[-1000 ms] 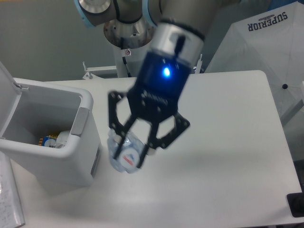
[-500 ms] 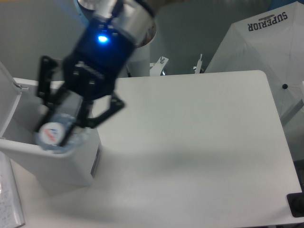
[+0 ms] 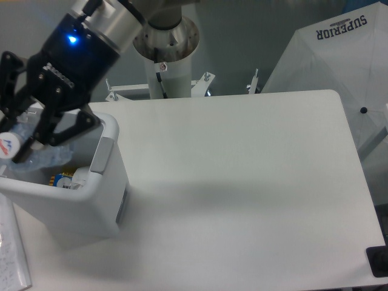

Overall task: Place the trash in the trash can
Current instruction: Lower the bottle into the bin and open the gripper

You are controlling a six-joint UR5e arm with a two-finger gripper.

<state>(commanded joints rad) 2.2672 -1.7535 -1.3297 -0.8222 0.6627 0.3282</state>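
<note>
My gripper hangs over the open white trash can at the left of the table. It is shut on the clear plastic bottle, whose red-and-blue marked end points at the camera. The bottle's translucent, crinkled body shows below the fingers, over the can's opening. The can's lid is flipped up at the far left, mostly out of view. Its grey handle faces right. Inside lies other rubbish with a blue-and-yellow wrapper.
The robot's base column stands behind the table's far edge. A white umbrella marked SUPERIOR is at the right rear. A black object sits at the front right corner. A sheet of paper lies front left.
My gripper has carried the bottle leftward from the table's middle to above the trash can's opening, and further left over the last half second.
</note>
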